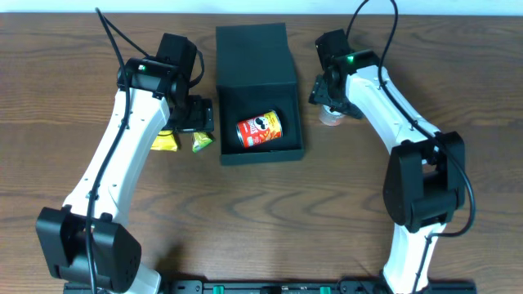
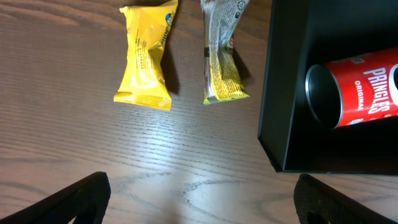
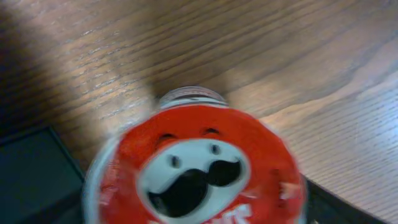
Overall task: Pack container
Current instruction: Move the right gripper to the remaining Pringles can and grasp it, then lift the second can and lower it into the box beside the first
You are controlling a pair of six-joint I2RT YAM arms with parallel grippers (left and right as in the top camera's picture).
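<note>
Table: a brown wood-grain tabletop (image 1: 270, 220) is seen across the whole overhead view.
Packets: a yellow foil snack packet (image 1: 166, 141) (image 2: 146, 59) and a yellow-green and silver foil packet (image 1: 202, 141) (image 2: 224, 56) are laid flat side by side at left of centre. A gap is left between them. The second lies near the box's left wall without touching it.
Container: the dark teal-black square cardboard container (image 1: 245, 102) (image 2: 280, 93) is placed at the centre of the overhead view, just above the middle, and stands open.
Can inside: a red cylindrical Pringles can (image 1: 260, 129) (image 2: 360, 87) is laid on its side in the lower half of the container.
Left claw: the left claw (image 1: 198, 114) (image 2: 199, 208) is held over the table just left of the container, above the packets in the frame. Its fingers (image 2: 87, 199) are spread wide and nothing is gripped.
Small can: a small upright snack can with a red moustached-face lid (image 1: 331, 118) (image 3: 199, 168) is stood right of the container, apart from it. It fills the blurred right wrist view.
Right claw: the right claw (image 1: 331, 102) is positioned directly over the small can. Whether it is closed on the can cannot be told.
Lid: the hinged flap lid (image 1: 253, 53) is folded back toward the upper edge.
</note>
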